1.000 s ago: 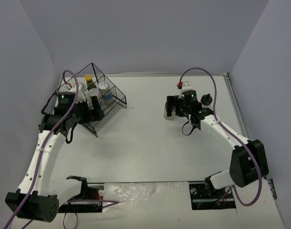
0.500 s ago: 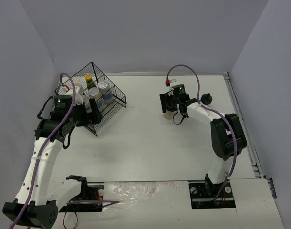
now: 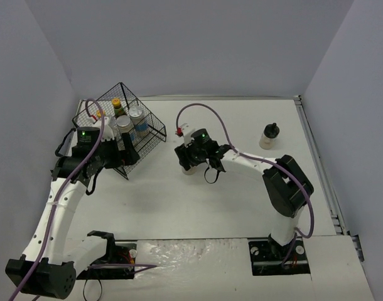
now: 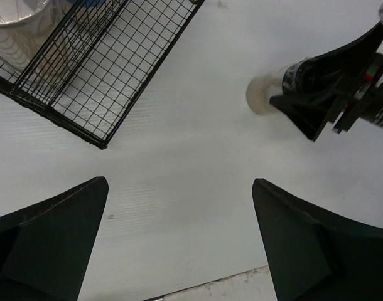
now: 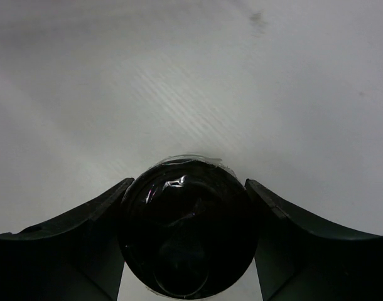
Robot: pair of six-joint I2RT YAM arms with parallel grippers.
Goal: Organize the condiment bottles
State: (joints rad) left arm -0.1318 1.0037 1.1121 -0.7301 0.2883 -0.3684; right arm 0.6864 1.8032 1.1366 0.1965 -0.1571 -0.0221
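A pale shaker with a black cap [image 5: 190, 229] sits between the fingers of my right gripper [image 5: 190, 188], which is shut on it. From above, that gripper [image 3: 190, 160] is near the table's middle, and the shaker's pale body [image 3: 190, 169] shows just under it. The left wrist view shows the same shaker [image 4: 265, 97] from the side. A second black-capped shaker [image 3: 270, 136] stands at the far right. My left gripper [image 3: 125, 152] is open beside the basket, holding nothing [image 4: 179, 244].
The black wire basket [image 3: 155, 128] stands tilted at the far left, holding yellow-capped bottles [image 3: 117, 103] and silver-lidded jars [image 3: 123, 121] [image 3: 136, 113]. In the left wrist view its corner [image 4: 103, 141] lies just ahead of the fingers. Walls close in on three sides.
My right gripper closed on the shaker and carried it left, from the right half of the table toward the middle. The left arm shifted only slightly beside the basket.
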